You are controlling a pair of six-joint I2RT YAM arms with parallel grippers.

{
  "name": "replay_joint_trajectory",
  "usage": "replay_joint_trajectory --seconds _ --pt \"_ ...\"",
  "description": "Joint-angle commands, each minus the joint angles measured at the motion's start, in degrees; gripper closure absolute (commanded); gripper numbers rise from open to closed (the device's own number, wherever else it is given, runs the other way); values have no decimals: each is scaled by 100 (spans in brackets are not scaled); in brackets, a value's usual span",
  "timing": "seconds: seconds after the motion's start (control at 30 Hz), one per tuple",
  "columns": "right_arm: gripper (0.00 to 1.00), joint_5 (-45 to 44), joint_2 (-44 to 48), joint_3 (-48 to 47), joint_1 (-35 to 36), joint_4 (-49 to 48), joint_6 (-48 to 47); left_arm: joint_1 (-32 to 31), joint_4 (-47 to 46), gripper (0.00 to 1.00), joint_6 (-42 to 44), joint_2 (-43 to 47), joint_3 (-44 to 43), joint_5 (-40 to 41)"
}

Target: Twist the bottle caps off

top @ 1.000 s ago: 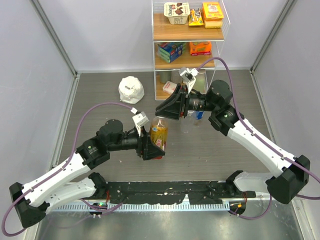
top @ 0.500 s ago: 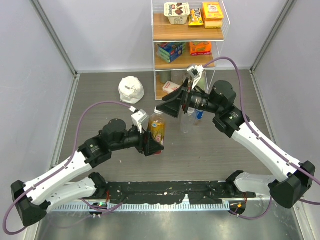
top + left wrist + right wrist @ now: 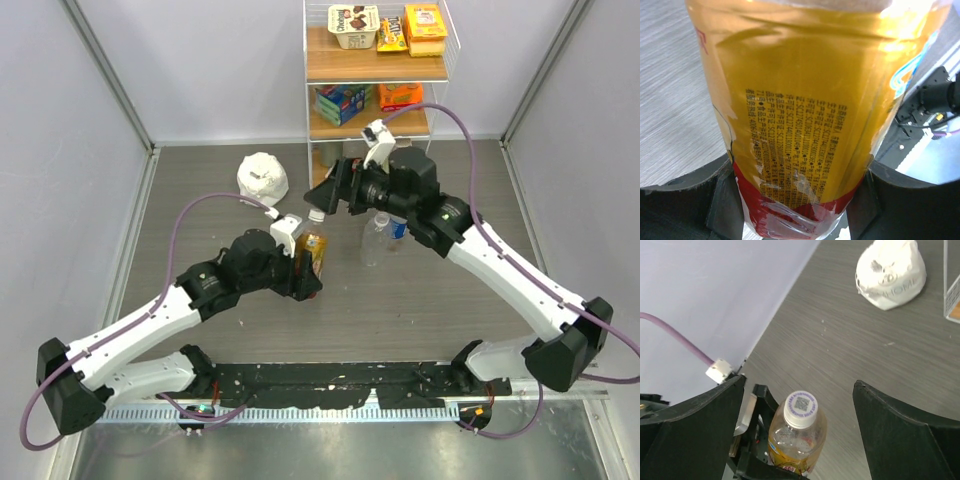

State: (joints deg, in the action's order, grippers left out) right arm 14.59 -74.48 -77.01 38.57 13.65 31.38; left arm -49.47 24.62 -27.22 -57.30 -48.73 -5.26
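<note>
The amber bottle [image 3: 311,258] with the red-and-gold label [image 3: 805,125] stands upright, gripped by its body in my left gripper [image 3: 303,272]. Its fingers [image 3: 722,200] press on both sides of the label, low on the bottle. A white ribbed cap [image 3: 800,409] with a purple printed code sits on its neck [image 3: 315,216]. My right gripper [image 3: 799,385] hangs open above and behind the cap, touching nothing, its jaws wide apart [image 3: 328,195]. A clear bottle [image 3: 373,240] and a blue-label bottle [image 3: 398,228] stand under the right arm, partly hidden.
A lumpy white bag [image 3: 262,180] lies at the back left of the bottle [image 3: 890,272]. A wire shelf unit [image 3: 375,100] with boxes and snacks stands at the back, just behind my right wrist. Grey walls close in both sides.
My right gripper was shut on the amber bottle's cap; it has opened and pulled back toward the shelf. The left arm moved the bottle slightly away from the near edge, still gripping it.
</note>
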Motion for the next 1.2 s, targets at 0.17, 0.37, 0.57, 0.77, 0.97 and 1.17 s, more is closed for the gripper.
replay_joint_trajectory --seconds 0.17,0.37,0.57,0.77,0.97,1.17 --pt "6 -870 -541 -358 300 551 378 -36 473 100 103 -194 -470 1193" --pt "13 -774 -647 -297 380 340 501 -115 491 100 121 -352 -506 1255" --pt "31 -546 -805 -271 388 384 554 -124 447 100 121 -370 -515 1308" --pt "43 -431 -867 -244 389 375 571 -124 438 100 138 -361 -532 1308" --pt "75 -361 -840 -218 406 261 580 -124 456 100 130 -326 -515 1308" --pt "98 -45 -788 -86 397 59 527 -124 491 100 138 -264 -497 1308"
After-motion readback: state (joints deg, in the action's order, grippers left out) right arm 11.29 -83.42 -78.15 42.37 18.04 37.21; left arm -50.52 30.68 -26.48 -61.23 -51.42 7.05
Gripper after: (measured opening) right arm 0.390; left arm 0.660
